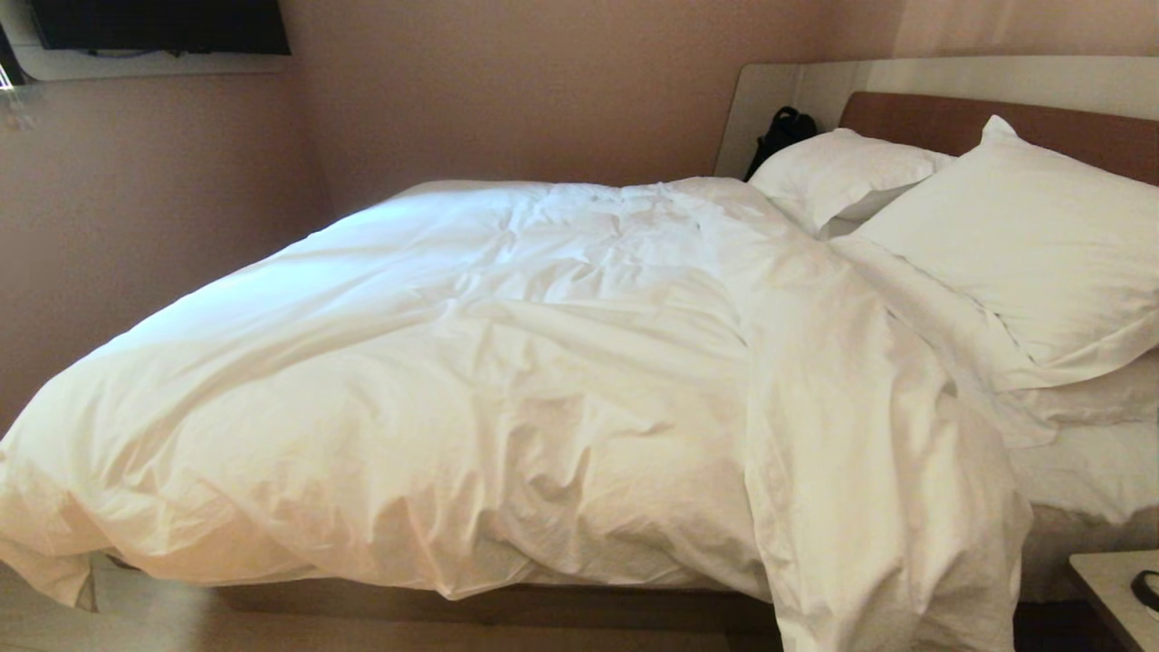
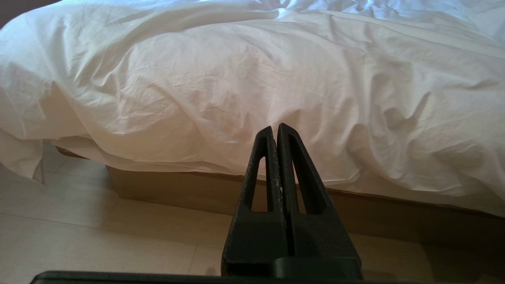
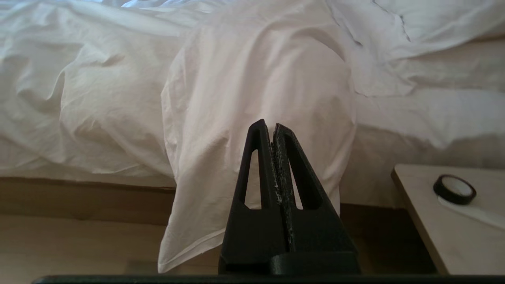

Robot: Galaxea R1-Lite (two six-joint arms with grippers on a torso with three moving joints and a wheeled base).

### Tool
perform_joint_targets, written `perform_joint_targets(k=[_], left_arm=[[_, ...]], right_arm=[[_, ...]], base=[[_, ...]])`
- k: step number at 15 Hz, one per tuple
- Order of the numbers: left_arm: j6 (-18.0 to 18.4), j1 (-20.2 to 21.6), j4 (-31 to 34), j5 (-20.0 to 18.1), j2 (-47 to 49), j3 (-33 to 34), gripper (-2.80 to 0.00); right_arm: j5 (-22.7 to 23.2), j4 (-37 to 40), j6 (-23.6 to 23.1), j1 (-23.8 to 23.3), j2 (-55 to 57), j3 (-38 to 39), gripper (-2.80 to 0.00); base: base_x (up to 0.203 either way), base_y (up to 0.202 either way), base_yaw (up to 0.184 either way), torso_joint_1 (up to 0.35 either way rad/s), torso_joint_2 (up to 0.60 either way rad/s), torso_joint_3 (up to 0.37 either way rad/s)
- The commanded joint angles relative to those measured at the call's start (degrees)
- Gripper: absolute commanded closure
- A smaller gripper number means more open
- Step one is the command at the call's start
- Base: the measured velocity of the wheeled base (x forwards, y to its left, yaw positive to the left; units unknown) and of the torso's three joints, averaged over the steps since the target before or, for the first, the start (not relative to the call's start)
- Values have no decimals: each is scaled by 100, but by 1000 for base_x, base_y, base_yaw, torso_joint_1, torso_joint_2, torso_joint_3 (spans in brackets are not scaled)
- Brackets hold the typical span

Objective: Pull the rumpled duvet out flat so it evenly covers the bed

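- 2 tools in play, both with fingers pressed together and holding nothing: left tool (image 2: 275, 128) and right tool (image 3: 268, 126) each sat low, off the near side of the bed (image 1: 507, 605), apart from the cloth.
- Neither arm appeared in the head view; judged as a parked start pose, no grasp begun.
- Duvet (image 1: 507, 362) lay bunched across the bed, skewed toward the foot end and the near side.
- 1 long fold of it ran from the pillows down over the near edge and hung toward the floor (image 3: 71, 244); likely why the head end looked short of cover.
- 2 pillows (image 1: 1014, 244) leaned at the headboard (image 1: 914, 122), with bare sheet (image 1: 1087, 471) showing beneath them.
- Head view alone gave the whole layout: far edge at the wall, headboard, dark bag (image 1: 780, 134) in the corner.
- Left wrist view showed the foot-end corner sagging past the brown base, with floor tiles under it.
- Right wrist view alone showed the hanging fold's bottom hem, plus a black tape roll (image 3: 454, 189) on the bedside desk (image 3: 426, 221).
- Hanging fold looked like the obvious first grab for the right tool.
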Motion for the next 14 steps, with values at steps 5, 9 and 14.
perform_joint_targets(k=[5, 9, 14], left_arm=[[-13, 0, -4, 3, 0, 0, 0], [-5, 0, -4, 3, 0, 0, 0], [22, 9, -13, 21, 0, 0, 0]], right_arm=[[61, 267, 229, 0, -2, 31, 0], [24, 267, 449, 0, -2, 31, 0], [20, 267, 461, 0, -2, 31, 0]], base=[[0, 0, 0, 0, 0, 0], [0, 0, 0, 0, 0, 0], [0, 0, 0, 0, 0, 0]])
